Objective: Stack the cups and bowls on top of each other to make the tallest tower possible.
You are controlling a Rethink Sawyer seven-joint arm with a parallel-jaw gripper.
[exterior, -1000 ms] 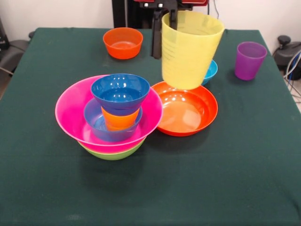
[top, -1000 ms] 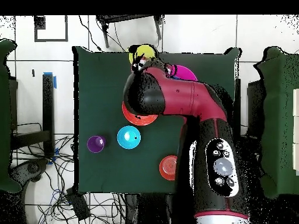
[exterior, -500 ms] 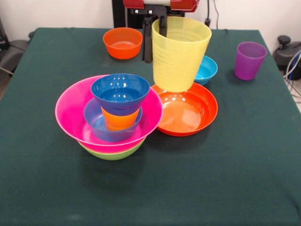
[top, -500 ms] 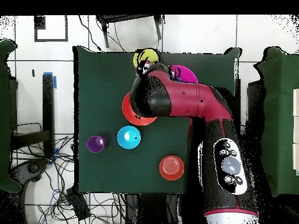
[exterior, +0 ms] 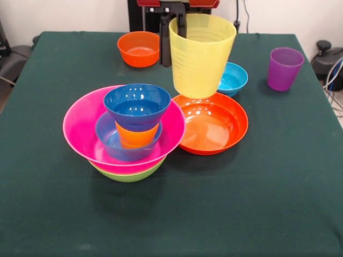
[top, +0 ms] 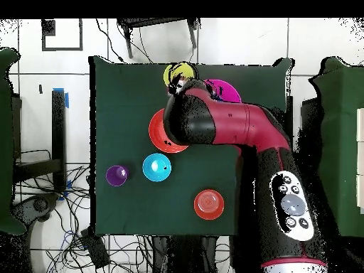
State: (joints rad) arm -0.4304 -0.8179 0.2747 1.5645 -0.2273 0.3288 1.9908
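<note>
Mostly hidden, the jaws grip the yellow cup point(exterior: 201, 55) aloft.

We see a matt dark green cloth over the table point(exterior: 53, 214), faintly wrinkled at its near edge. The yellow cup point(exterior: 201, 56) looks like thin translucent plastic with fine ridges; the purple cup point(exterior: 284, 68), at three o'clock from it, is translucent plastic too. The pink bowl point(exterior: 80, 126), dark blue bowl point(exterior: 137, 104) and shallow orange bowl point(exterior: 214, 126) are glossy, smooth plastic with bright highlights. The arm point(top: 234, 128) has a smooth, shiny red and black shell
</note>
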